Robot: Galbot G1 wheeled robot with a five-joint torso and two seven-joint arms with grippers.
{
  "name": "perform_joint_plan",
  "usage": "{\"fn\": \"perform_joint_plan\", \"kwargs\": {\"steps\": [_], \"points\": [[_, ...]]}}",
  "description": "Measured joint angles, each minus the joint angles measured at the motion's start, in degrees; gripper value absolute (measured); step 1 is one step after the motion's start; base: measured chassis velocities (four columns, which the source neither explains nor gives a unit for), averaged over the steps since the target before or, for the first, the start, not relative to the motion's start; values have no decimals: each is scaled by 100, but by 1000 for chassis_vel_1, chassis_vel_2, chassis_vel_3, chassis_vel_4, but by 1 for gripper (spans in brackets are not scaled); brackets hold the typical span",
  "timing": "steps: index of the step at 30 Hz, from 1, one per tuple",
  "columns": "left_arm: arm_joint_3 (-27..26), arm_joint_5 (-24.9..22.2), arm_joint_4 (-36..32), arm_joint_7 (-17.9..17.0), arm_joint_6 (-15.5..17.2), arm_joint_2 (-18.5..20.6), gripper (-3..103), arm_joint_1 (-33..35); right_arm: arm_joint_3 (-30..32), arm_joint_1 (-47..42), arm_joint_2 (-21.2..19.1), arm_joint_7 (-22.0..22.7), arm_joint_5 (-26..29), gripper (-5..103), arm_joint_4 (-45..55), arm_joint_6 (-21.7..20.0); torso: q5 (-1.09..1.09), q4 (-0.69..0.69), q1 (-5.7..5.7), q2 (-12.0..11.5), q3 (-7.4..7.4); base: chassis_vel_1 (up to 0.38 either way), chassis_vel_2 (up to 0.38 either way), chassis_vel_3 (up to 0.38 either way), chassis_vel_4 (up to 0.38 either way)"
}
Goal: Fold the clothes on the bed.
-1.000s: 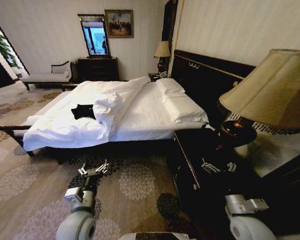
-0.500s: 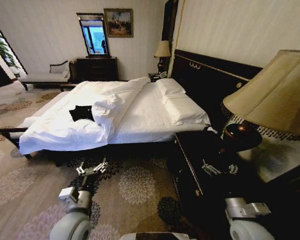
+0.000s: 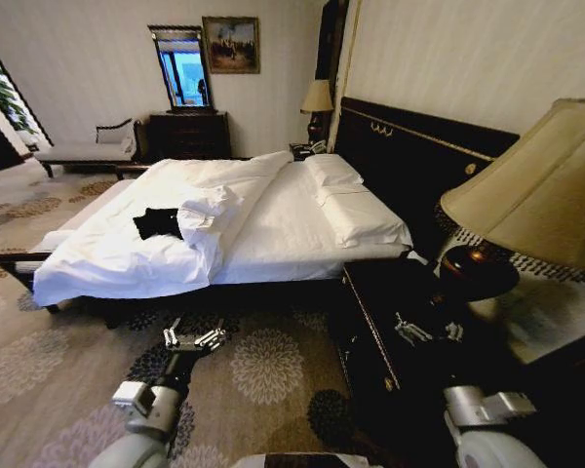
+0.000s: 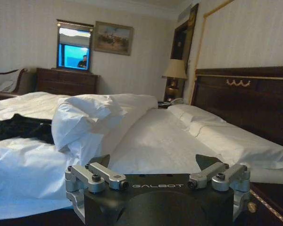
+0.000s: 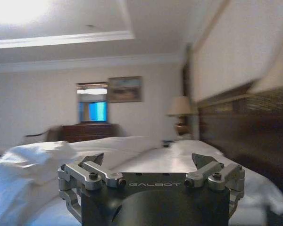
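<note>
clothes (image 3: 158, 222), black, crumpled, on bed (image 3: 283, 234)

I saw a dim room, brightest at the window (image 3: 184, 68); the head view bowed at its edges, and the right wrist view was blurred.

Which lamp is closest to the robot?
The big lamp on the dark nightstand by the right pincer; the other lamp stands far off beyond the bed.

A tan-shaded lamp (image 3: 531, 185) stands on the dark nightstand (image 3: 409, 331) — floral carpet (image 3: 263, 366) below, a framed painting (image 3: 230, 45) on the far wall.
</note>
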Motion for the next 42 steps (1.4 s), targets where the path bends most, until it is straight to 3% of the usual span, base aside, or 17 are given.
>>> {"fn": "perform_joint_plan", "kwargs": {"steps": [3, 6, 12, 15, 20, 23, 26, 28, 30, 42], "points": [[-2, 98, 0, -29, -14, -106, 100, 69, -9, 132, -246, -125, 50, 100, -32, 22, 0, 0, 0, 0, 0, -77, 78, 83, -50], [-6, 153, 0, -56, -30, -171, 100, 110, -42, 142, -181, -105, 22, 100, 10, 26, 0, -2, 0, 0, 0, -99, 90, 96, -91], [-8, 292, 0, -84, -47, -307, 100, 140, -51, 71, 392, 364, -637, 100, 151, 28, -1, -2, 0, 0, 0, -118, 114, 116, -118], [17, 403, 1, -88, -68, -381, 100, 132, -9, -18, 776, 677, -1239, 100, 203, 0, -2, -3, 2, -1, 1, -92, 99, 86, -101], [37, 439, 2, -85, -92, -417, 100, 115, -48, -110, 943, 758, -1443, 100, 192, -12, -2, -3, -1, 0, 0, -79, 92, 80, -98], [43, 432, 3, -27, -108, -418, 100, 118, -65, -133, 946, 755, -1441, 100, 193, -12, -2, -2, -2, 1, -1, -99, 112, 87, -89], [73, 225, 5, 372, -178, -391, 100, 180, -95, -181, 912, 750, -1221, 100, 258, -116, -1, -2, -2, 1, -1, -151, 116, 130, -116], [67, 221, 5, 441, -210, -382, 100, 177, -98, -186, 900, 752, -1167, 100, 271, -145, -1, -2, -2, 1, -1, -187, 121, 173, -159], [-30, 300, 6, 707, -435, -287, 100, 79, -100, -198, 856, 774, -966, 100, 312, -238, -1, -2, -1, 0, 0, -177, 187, 175, -169], [-365, 345, 44, 747, -734, -156, 100, -123, -7, -228, 852, 878, -761, 100, 382, -302, -2, -2, 0, 0, 0, -184, 192, 184, -192]]}}
